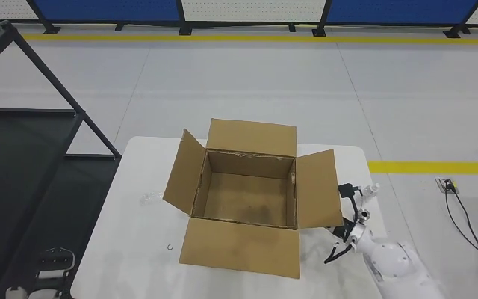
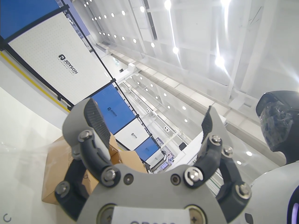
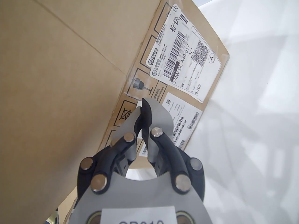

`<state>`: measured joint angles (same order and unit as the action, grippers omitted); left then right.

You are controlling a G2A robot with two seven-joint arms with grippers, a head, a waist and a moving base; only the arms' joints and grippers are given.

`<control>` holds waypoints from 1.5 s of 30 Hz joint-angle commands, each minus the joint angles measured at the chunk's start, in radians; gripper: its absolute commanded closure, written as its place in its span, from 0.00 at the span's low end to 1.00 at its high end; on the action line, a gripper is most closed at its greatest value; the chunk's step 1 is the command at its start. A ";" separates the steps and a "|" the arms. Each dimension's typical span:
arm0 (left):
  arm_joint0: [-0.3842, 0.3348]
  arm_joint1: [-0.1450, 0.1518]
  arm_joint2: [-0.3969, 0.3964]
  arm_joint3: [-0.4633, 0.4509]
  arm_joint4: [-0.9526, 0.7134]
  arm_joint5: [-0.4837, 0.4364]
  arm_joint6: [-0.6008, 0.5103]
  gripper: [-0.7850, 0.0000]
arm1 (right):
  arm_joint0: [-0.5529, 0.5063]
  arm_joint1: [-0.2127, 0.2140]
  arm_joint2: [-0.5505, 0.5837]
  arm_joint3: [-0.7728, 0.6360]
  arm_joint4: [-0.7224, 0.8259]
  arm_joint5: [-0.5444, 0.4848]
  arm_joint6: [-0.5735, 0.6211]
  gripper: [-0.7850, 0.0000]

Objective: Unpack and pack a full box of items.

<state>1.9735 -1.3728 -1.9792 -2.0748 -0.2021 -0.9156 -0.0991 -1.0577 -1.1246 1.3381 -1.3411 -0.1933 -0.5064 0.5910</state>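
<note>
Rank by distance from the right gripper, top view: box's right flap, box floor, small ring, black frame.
1. Right flap: right beside the right gripper.
2. Box floor: in the middle, between the flaps.
3. Small ring: on the table, left side.
4. Black frame: off the table, far left.

White table [image 1: 134, 224]; small ring [image 1: 171, 248], perhaps clear wrap [image 1: 149, 198] on it.
</note>
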 commanded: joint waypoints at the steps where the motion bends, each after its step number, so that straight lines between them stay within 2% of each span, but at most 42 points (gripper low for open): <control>1: 0.001 -0.001 -0.002 0.001 -0.002 -0.001 -0.001 0.00 | 0.008 -0.001 -0.008 0.003 -0.003 0.003 0.001 1.00; 6: 0.003 -0.003 -0.006 0.000 -0.006 0.000 -0.002 0.00 | 0.015 -0.001 -0.015 0.004 -0.007 0.005 -0.002 1.00; 11: 0.004 -0.004 -0.004 -0.003 -0.009 0.003 -0.010 0.00 | -0.016 0.012 0.046 -0.024 -0.042 -0.004 -0.030 1.00; 25: -0.020 -0.003 0.024 -0.020 -0.012 0.028 -0.063 0.00 | -0.320 0.076 0.377 -0.284 -0.233 -0.141 -0.044 0.98; 26: -0.022 -0.003 0.025 -0.021 -0.013 0.029 -0.064 0.00 | -0.343 0.079 0.396 -0.304 -0.257 -0.146 -0.040 0.91; 27: -0.023 -0.003 0.026 -0.021 -0.013 0.030 -0.064 0.00 | -0.366 0.082 0.414 -0.322 -0.278 -0.146 -0.035 0.78; 28: -0.025 -0.003 0.027 -0.021 -0.013 0.031 -0.065 0.00 | -0.386 0.084 0.431 -0.337 -0.293 -0.144 -0.033 0.58; 29: -0.026 -0.003 0.026 -0.021 -0.013 0.033 -0.065 0.00 | -0.404 0.087 0.447 -0.350 -0.304 -0.141 -0.031 0.22; 30: -0.027 -0.003 0.027 -0.021 -0.015 0.033 -0.066 0.00 | -0.421 0.088 0.461 -0.363 -0.312 -0.138 -0.028 0.00; 33: -0.032 -0.003 0.024 -0.017 -0.020 0.036 -0.066 0.00 | -0.456 0.092 0.494 -0.394 -0.320 -0.129 -0.025 0.00; 45: -0.034 -0.005 0.028 -0.008 -0.028 0.039 -0.065 0.00 | -0.457 0.092 0.494 -0.393 -0.323 -0.122 -0.029 0.00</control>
<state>1.9390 -1.3777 -1.9517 -2.0871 -0.2288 -0.8770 -0.1676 -1.5141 -1.0325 1.8316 -1.7348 -0.5129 -0.6358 0.5657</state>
